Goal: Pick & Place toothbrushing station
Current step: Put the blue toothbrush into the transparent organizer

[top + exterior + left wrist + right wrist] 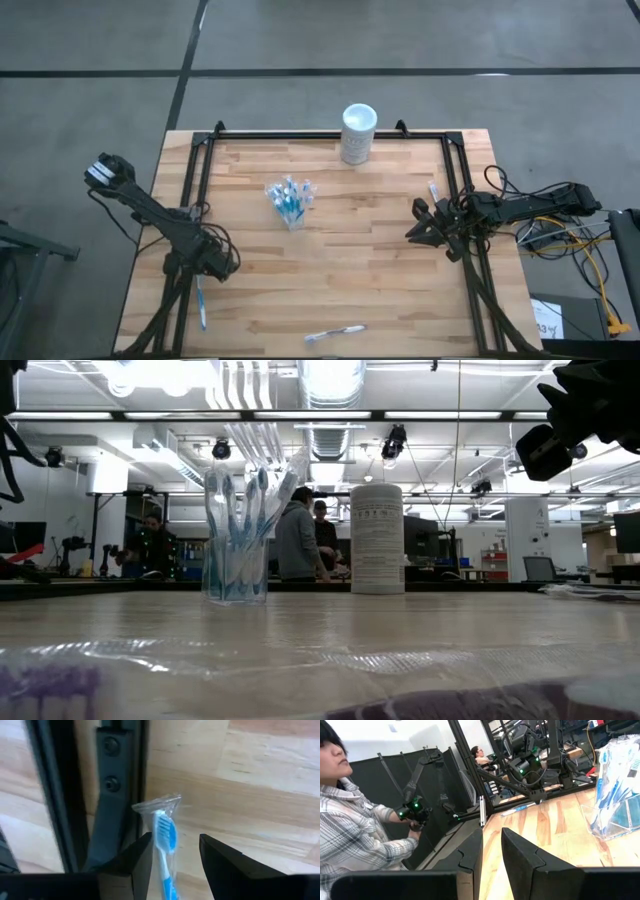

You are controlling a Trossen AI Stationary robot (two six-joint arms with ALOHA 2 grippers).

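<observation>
Left tool (172,865), spread, straddles a wrapped toothbrush (165,837): light, slippery film; likely best pinched mid-handle.

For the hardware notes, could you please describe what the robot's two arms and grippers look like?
Both arms are dark and slender-jointed. The left gripper has two broad, black, matte fingers with stepped inner edges; the right gripper matches it. Black cables loop along the right arm, with yellow and orange cables beside its base.

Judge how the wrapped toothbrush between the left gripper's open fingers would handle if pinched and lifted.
The toothbrush looks thin and light, so lifting should be easy. Its clear crinkled wrapper is probably slick and could slide in the left gripper. Lying flat on the table, it seems unlikely to roll.
</observation>
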